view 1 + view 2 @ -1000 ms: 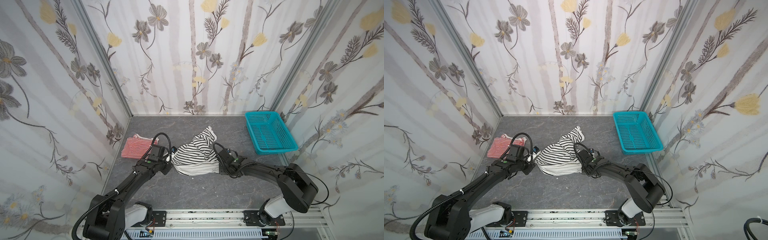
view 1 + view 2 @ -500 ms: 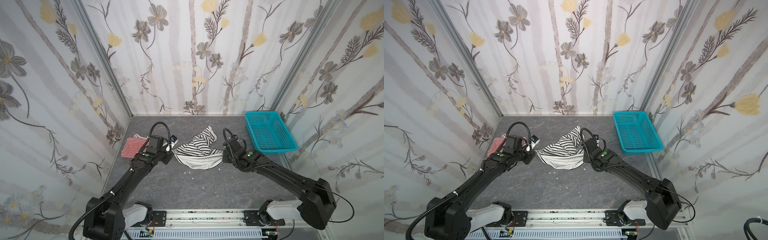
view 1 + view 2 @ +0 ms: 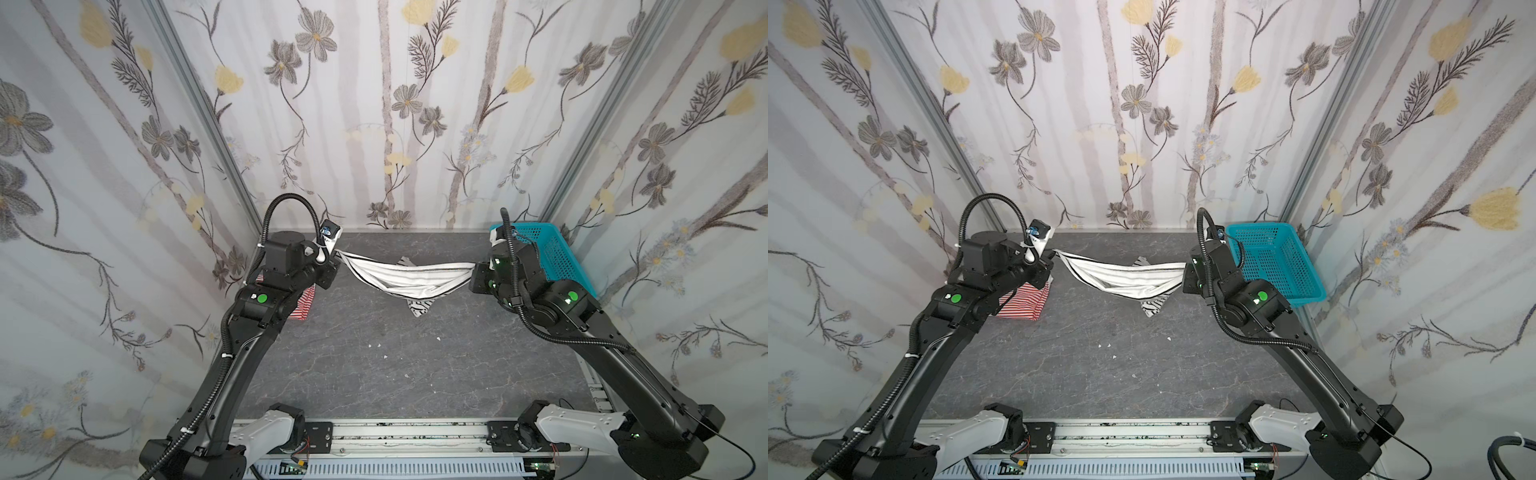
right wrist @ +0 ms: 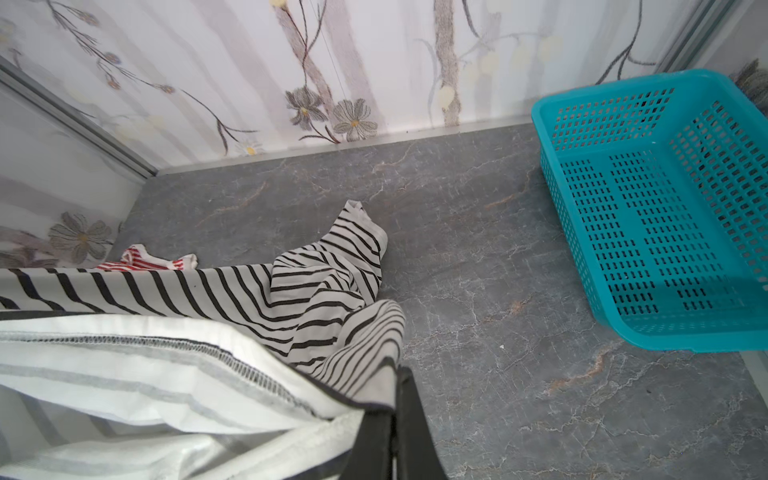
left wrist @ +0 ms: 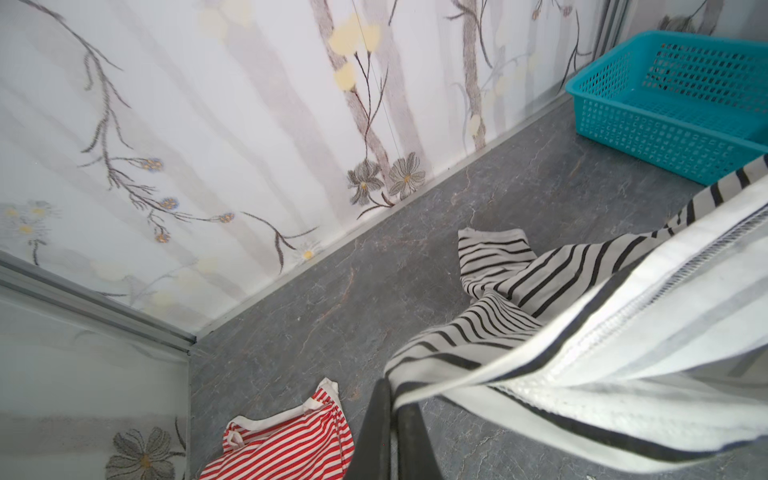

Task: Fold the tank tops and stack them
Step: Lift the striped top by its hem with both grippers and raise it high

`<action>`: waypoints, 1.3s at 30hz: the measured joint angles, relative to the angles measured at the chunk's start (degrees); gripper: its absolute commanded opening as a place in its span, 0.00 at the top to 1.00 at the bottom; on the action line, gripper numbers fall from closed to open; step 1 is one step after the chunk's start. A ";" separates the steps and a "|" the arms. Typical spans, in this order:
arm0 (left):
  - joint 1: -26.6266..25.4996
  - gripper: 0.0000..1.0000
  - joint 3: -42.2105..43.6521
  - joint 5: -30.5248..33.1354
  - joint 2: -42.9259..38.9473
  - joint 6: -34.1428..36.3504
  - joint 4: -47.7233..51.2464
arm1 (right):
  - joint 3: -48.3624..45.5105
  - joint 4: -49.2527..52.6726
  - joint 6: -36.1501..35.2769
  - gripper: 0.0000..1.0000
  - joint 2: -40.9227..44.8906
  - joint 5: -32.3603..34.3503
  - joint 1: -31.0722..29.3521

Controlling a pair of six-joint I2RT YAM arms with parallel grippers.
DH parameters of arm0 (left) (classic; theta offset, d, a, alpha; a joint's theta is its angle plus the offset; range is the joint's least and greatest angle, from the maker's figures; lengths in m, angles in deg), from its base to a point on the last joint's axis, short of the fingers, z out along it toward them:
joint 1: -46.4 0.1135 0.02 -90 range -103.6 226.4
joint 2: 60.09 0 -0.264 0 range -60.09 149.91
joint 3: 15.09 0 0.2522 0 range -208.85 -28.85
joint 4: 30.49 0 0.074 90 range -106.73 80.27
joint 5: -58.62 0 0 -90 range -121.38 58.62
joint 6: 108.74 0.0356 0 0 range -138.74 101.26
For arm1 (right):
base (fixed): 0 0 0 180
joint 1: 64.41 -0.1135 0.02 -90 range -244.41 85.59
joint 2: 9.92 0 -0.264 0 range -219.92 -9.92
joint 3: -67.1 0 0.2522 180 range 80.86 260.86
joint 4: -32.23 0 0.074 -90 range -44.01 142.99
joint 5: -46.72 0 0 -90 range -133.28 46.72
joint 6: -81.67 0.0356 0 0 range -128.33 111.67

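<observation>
The black-and-white tank top (image 3: pixel 409 276) (image 3: pixel 1125 278) hangs stretched between my two grippers above the back of the table, sagging in the middle, its lower folds trailing on the surface. My left gripper (image 3: pixel 336 254) (image 5: pixel 392 395) is shut on its left end. My right gripper (image 3: pixel 476 266) (image 4: pixel 395 374) is shut on its right end. The hem (image 5: pixel 582 332) (image 4: pixel 166 361) fills much of both wrist views. The red-and-white tank top (image 3: pixel 305 303) (image 3: pixel 1023 303) (image 5: pixel 286 440) lies folded on the table at the left, partly hidden under my left arm.
A teal perforated basket (image 3: pixel 552 257) (image 3: pixel 1275 262) (image 4: pixel 665 208) stands empty at the back right corner, just behind my right wrist. The grey marbled table (image 3: pixel 374 365) carries a few small white specks near its middle. Flowered walls close in on three sides.
Both grippers have risen, moved toward the back and spread apart, lifting the black-and-white tank top off the table and leaving it sagging between them.
</observation>
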State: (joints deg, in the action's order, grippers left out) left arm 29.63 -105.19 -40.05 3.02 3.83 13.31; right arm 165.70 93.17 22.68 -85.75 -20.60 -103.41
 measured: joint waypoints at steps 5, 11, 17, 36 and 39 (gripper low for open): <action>0.00 1.00 -8.98 -1.05 -2.73 -0.52 4.24 | 8.28 3.67 -1.33 1.00 2.67 -1.40 -0.81; -0.07 1.00 -20.87 -2.62 -3.52 -1.79 9.40 | 25.09 9.84 -2.69 1.00 1.03 -1.88 -2.67; -0.07 1.00 -29.00 -4.02 -2.36 -2.93 12.74 | 38.16 13.99 -4.33 1.00 -2.47 -1.95 -3.23; 1.09 1.00 -50.05 3.96 39.10 -1.51 5.70 | 52.50 9.22 -11.65 1.00 -35.63 -21.55 22.38; 2.62 1.00 -59.04 5.27 45.44 -1.46 5.95 | 58.73 8.11 -11.63 1.00 -40.09 -25.92 24.50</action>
State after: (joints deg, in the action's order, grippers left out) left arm 32.25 -164.22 -34.78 48.46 2.37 19.26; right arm 224.43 101.27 11.05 -125.83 -46.53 -78.91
